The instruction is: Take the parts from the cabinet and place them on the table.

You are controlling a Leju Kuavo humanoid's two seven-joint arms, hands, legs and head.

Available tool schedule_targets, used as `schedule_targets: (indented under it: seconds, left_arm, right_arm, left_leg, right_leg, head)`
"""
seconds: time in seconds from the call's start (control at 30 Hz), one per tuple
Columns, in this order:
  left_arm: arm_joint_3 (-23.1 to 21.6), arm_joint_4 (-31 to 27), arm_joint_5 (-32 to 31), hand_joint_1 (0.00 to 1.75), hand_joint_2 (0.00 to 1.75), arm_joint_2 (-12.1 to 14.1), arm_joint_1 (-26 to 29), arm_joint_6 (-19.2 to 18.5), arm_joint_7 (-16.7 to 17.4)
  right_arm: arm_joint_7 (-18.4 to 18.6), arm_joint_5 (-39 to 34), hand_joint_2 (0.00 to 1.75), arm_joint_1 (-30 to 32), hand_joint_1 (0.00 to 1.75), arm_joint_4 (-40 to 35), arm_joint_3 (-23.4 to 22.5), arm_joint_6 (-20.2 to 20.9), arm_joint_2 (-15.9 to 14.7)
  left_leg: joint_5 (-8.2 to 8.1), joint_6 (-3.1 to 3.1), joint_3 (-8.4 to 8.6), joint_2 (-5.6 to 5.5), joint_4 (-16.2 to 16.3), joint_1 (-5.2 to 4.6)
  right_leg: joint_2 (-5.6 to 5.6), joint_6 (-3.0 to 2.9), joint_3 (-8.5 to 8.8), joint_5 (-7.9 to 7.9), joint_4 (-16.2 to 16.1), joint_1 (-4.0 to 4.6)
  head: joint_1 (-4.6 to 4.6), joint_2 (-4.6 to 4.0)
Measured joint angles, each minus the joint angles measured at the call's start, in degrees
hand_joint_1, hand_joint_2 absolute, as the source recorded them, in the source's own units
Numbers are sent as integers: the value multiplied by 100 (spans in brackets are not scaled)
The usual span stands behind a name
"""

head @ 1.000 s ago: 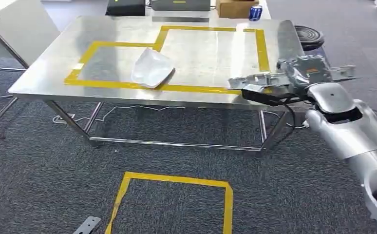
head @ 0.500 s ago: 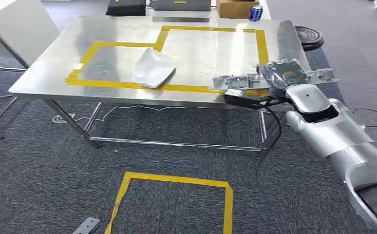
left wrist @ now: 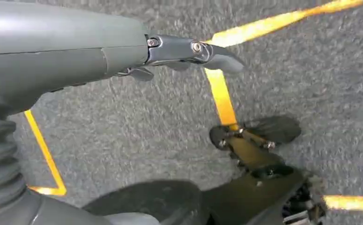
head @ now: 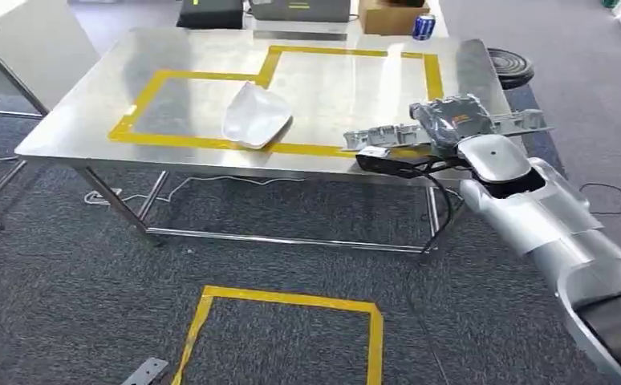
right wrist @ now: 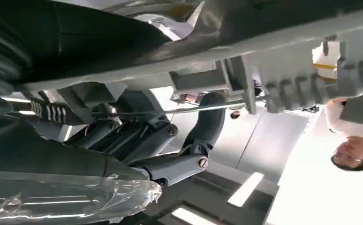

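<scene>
1. The right hand (head: 407, 160) reaches over the near right edge of the steel table (head: 75, 120), its dark fingers (right wrist: 170, 164) curled up around the underside of a long grey metal part (head: 452, 124), which it grips
2. That part is a ribbed, bracket-like casting lying roughly level across the hand, one end over the tabletop and the other sticking out past the table's right edge; whether it touches the tabletop I cannot tell
3. A white curved part (head: 255, 116) lies on the tabletop, overlapping the front line of the yellow tape outline (head: 187, 76), well apart from the held part
4. The left hand (left wrist: 189, 51) hangs above grey carpet (head: 66, 281) with its dark fingers held straight and nothing in them
5. A yellow tape square (head: 291, 301) marks the carpet in front of the table, and a small grey part of the left hand shows above the floor beside its near left corner
6. Beyond the table's far edge stand a blue can (head: 424, 26) and a cardboard box (head: 391, 16); a black coil (head: 509, 64) lies on the floor off the far right corner
7. A person (right wrist: 353, 140) in a light top shows in the right wrist view
</scene>
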Motion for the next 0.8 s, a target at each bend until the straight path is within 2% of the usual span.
schedule_targets:
  seconds: [0.03,0.07,0.1,0.13,0.17,0.2,0.23,0.27,0.3,0.33,0.37,0.4,0.43,0.47,0.5,0.57,0.6,0.63,0.67,0.7,0.73,0.77,0.8]
  left_arm:
    - [0,0,0,0,175,-4,5,0,29]
    - [0,0,0,0,175,-9,19,0,66]
    - [0,0,0,0,175,-13,39,0,103]
    - [-2,0,0,0,175,-20,54,2,124]
    - [-4,0,0,0,175,-20,58,9,140]
    - [-4,0,0,0,175,-6,64,28,158]
    - [-4,0,2,0,175,-2,53,59,184]
    - [-4,0,4,0,175,5,37,74,206]
    - [-7,0,4,0,175,0,36,77,210]
    - [-7,0,4,0,175,2,39,90,217]
    - [-9,0,11,0,175,-2,35,98,225]
    - [-11,0,22,0,175,-9,26,103,241]
    - [-13,2,39,0,175,-9,21,103,258]
    - [-13,2,63,0,175,-7,26,105,284]
    - [-13,4,70,0,175,4,44,105,320]
    - [-11,4,136,0,175,4,89,83,501]
    - [-11,4,146,0,175,6,116,70,578]
    - [-11,4,175,0,175,11,139,70,612]
    - [-11,4,179,0,175,15,155,68,634]
    - [-11,4,188,0,175,15,189,33,656]
    - [0,7,214,0,175,15,228,-52,665]
    - [4,9,223,0,175,15,242,-127,680]
    - [7,11,188,0,175,-2,244,-204,730]
  right_arm:
    - [0,-13,175,22,175,40,9,38,15]
    - [0,-18,175,36,175,79,20,61,42]
    - [-7,-31,175,40,175,114,33,79,68]
    - [-17,-37,175,37,175,136,39,88,98]
    - [-42,-53,175,32,175,169,48,92,120]
    - [-66,-70,175,34,175,210,53,92,129]
    - [-90,-96,175,44,175,243,66,88,166]
    - [-107,-107,175,57,175,249,77,88,208]
    - [-111,-109,175,68,175,249,81,83,219]
    - [-114,-112,175,50,175,249,83,83,236]
    - [-116,-114,175,17,175,247,85,81,251]
    - [-118,-116,175,-17,175,252,88,77,265]
    - [-120,-120,175,-16,175,260,88,70,282]
    - [-140,-129,175,39,175,278,94,70,282]
    - [-162,-131,175,141,175,300,101,70,282]
    - [-184,-184,175,382,175,359,114,33,278]
    - [-192,-217,175,462,175,376,114,-2,275]
    - [-203,-236,175,498,175,392,114,-39,278]
    - [-203,-249,175,507,175,398,118,-68,278]
    - [-205,-262,175,533,175,413,123,-83,276]
    - [-205,-286,175,556,175,455,125,-90,273]
    - [-216,-304,175,580,175,457,129,-74,282]
    - [-225,-324,175,590,175,457,138,-70,273]
  left_leg:
    - [-44,-24,62,-3,0,20]
    - [-95,-53,137,-6,1,48]
    - [-146,-117,232,-8,3,83]
    - [-222,-166,334,-8,3,118]
    - [-314,-225,445,-5,5,155]
    - [-400,-290,511,0,10,134]
    - [-494,-328,585,15,6,149]
    - [-516,-383,617,48,-53,147]
    - [-546,-438,700,71,-131,163]
    - [-490,-477,763,64,-104,169]
    - [-414,-505,634,53,77,185]
    - [-226,-516,381,21,502,192]
    - [-131,-534,11,-15,1027,193]
    - [-234,-552,-322,-21,1419,190]
    - [-514,-558,-571,-22,1630,184]
    - [-1171,-539,-904,-25,1651,162]
    - [-1280,-513,-1020,-27,1498,156]
    - [-1146,-477,-1085,-29,1211,151]
    - [-647,-434,-1108,-30,830,137]
    - [447,-346,-1111,-47,318,107]
    - [1302,-299,-1127,-77,-288,73]
    - [1323,-288,-1113,-133,-133,83]
    - [1173,-281,-1120,-149,-63,52]
  right_leg:
    - [-1,23,-164,-35,206,-8]
    - [-4,50,-189,18,142,-17]
    - [-10,63,-107,130,-161,-27]
    - [-27,91,50,304,-600,-42]
    - [-87,136,232,626,-1126,-70]
    - [-199,161,344,1106,-1543,-104]
    - [-223,9,353,921,-1537,-60]
    - [-155,-112,413,880,-1520,-14]
    - [-124,-165,413,866,-1497,-11]
    - [-101,-222,432,780,-1499,-16]
    - [-67,-276,505,745,-1500,-44]
    - [-21,-320,556,694,-1520,-46]
    - [-11,-355,624,632,-1540,-46]
    - [16,-361,730,555,-1578,-44]
    - [29,-366,872,473,-1625,-39]
    - [67,-369,1212,315,-1751,-40]
    - [91,-362,1383,228,-1809,-45]
    - [116,-347,1549,141,-1856,-50]
    - [131,-322,1699,43,-1893,-52]
    - [136,-283,1764,-35,-1918,-50]
    - [207,-196,1905,-169,-1827,-23]
    - [224,-138,1914,-303,-1827,-8]
    - [218,-136,1976,-428,-1855,-22]
  head:
    - [-9,0]
    - [-2,0]
    - [-2,0]
    - [-4,0]
    - [2,0]
    - [13,0]
    - [35,0]
    - [-2,0]
    - [2,0]
    - [13,0]
    - [-4,0]
    - [-4,0]
    - [-24,0]
    - [-30,0]
    - [-39,0]
    - [-35,0]
    - [-48,0]
    - [-44,0]
    - [-48,0]
    - [-66,0]
    - [-85,0]
    - [-92,2]
    - [-61,0]
